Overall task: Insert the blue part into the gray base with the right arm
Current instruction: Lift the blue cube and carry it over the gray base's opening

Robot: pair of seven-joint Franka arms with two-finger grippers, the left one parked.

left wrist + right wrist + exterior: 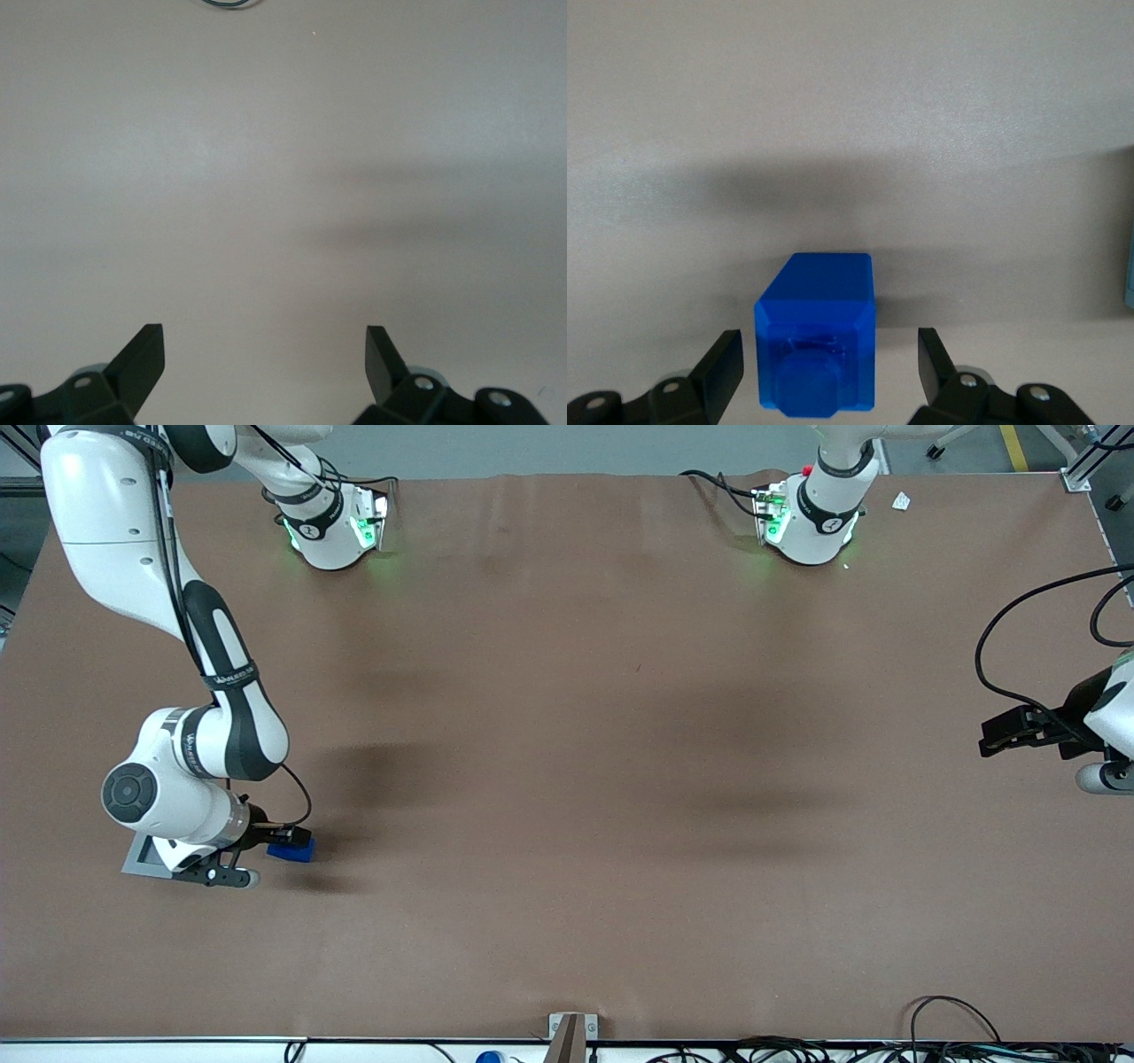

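The blue part (291, 851) stands on the brown table near the working arm's end. The right arm's gripper (297, 841) is low at the table, right at the blue part. In the right wrist view the blue part (818, 332) stands upright between the open fingers (726, 359), its raised step toward the camera. There is a gap on each side, and the gripper (828, 341) is not closed on it. The gray base (142, 856) sits beside the blue part, farther toward the working arm's end, mostly hidden under the arm's wrist. A pale sliver of it (1130, 266) shows in the right wrist view.
The parked arm's gripper (1019, 731) hangs over its end of the table. Both arm bases (337, 527) stand at the edge farthest from the front camera. Cables (957, 1036) and a small bracket (571, 1032) line the nearest edge. A white scrap (901, 502) lies near the parked arm's base.
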